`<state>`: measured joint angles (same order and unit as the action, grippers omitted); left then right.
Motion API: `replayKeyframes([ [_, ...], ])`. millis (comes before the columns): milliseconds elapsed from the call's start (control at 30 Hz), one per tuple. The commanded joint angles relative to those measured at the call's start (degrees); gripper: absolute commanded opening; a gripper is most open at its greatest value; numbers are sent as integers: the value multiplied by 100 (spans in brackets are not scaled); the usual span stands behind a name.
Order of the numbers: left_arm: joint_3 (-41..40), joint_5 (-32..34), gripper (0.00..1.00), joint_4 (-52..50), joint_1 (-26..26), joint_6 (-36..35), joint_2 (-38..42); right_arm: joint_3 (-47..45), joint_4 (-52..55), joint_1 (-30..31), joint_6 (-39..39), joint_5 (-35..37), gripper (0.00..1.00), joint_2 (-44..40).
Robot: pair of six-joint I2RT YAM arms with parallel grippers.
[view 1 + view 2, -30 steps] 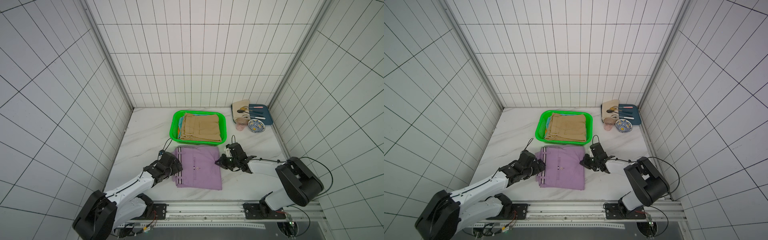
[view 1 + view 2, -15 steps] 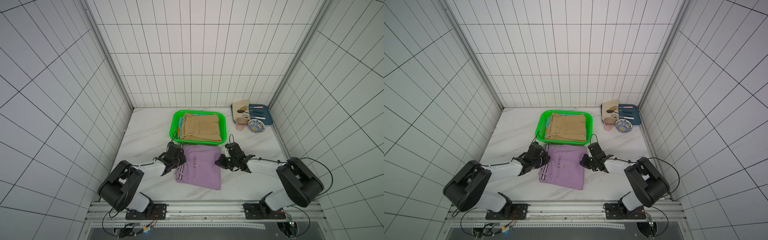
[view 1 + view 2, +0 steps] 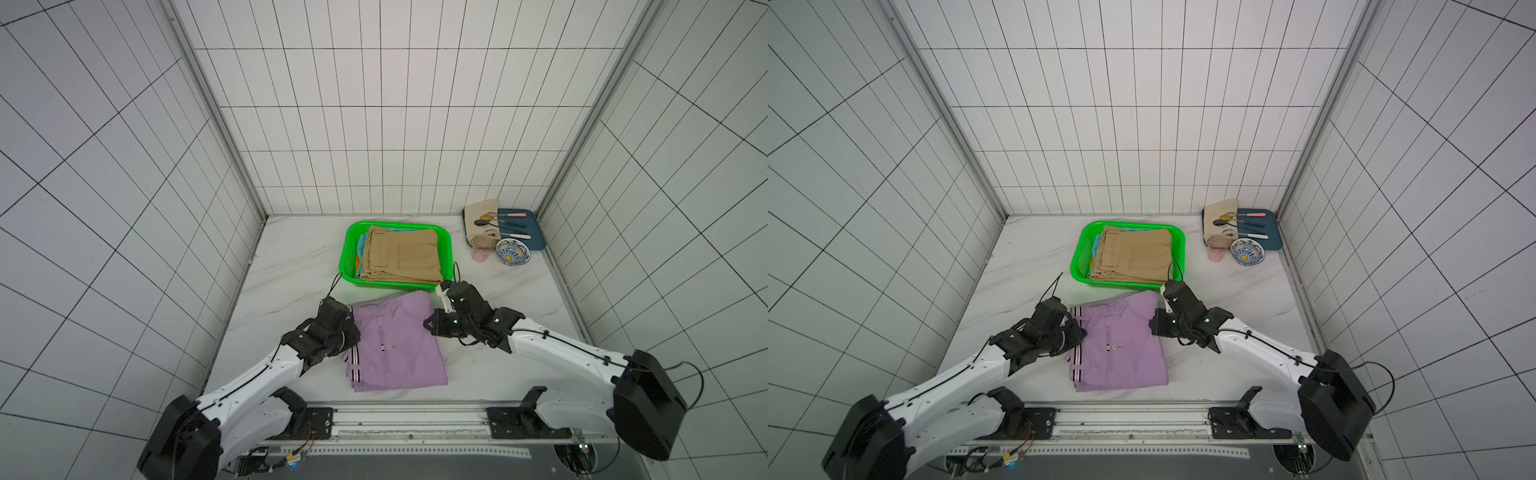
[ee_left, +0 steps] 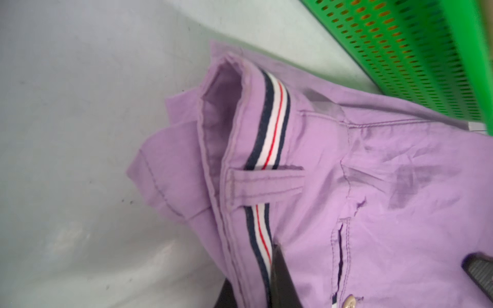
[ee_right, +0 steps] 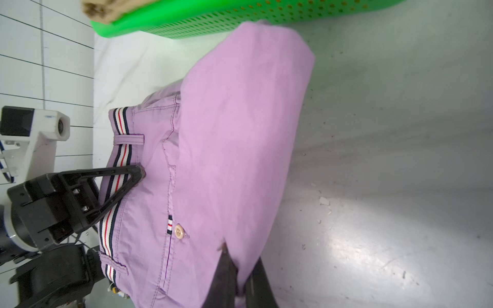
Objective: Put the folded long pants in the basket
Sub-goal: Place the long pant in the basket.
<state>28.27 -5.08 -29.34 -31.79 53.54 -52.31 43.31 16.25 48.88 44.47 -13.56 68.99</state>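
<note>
The lilac folded long pants (image 3: 395, 345) (image 3: 1121, 345) are being lifted off the table just in front of the green basket (image 3: 351, 249) (image 3: 1081, 253). My left gripper (image 3: 349, 332) (image 4: 256, 277) is shut on their striped waistband edge (image 4: 269, 128). My right gripper (image 3: 430, 324) (image 5: 240, 261) is shut on the opposite edge of the same lilac pants (image 5: 226, 133). Tan folded pants (image 3: 401, 253) lie on top inside the basket, with a teal edge (image 3: 360, 249) showing beside them. Orange cloth shows through the basket's mesh wall (image 4: 413, 53).
At the back right stand a dark blue tray (image 3: 536, 232), a cream cloth with cutlery (image 3: 480, 218), a patterned bowl (image 3: 513, 251) and a pink glass (image 3: 481, 251). Tiled walls close three sides; the arms' rail (image 3: 411, 428) runs along the front.
My left gripper has moved onto the pants' waistband and shut on it. The right gripper has stayed shut on the other edge.
</note>
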Motion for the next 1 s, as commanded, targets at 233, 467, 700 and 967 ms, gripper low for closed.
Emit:
replayKeyframes([
  [233, 2717, 124, 0, -1904, 98, -554, 441, 2521, 2311, 1, -606, 795, 0, -544],
  [467, 4726, -1083, 0, -2112, 385, -1157, -1287, 4060, 2989, -436, -867, 670, 0, 27],
  [700, 6538, -1422, 0, -2700, 959, -1634, -3121, 4986, 2854, -1348, -1242, 250, 0, 987],
  [967, 7551, -1981, 0, -2302, 1715, -1763, -4776, 5493, 2208, -2155, -1423, -154, 0, 2292],
])
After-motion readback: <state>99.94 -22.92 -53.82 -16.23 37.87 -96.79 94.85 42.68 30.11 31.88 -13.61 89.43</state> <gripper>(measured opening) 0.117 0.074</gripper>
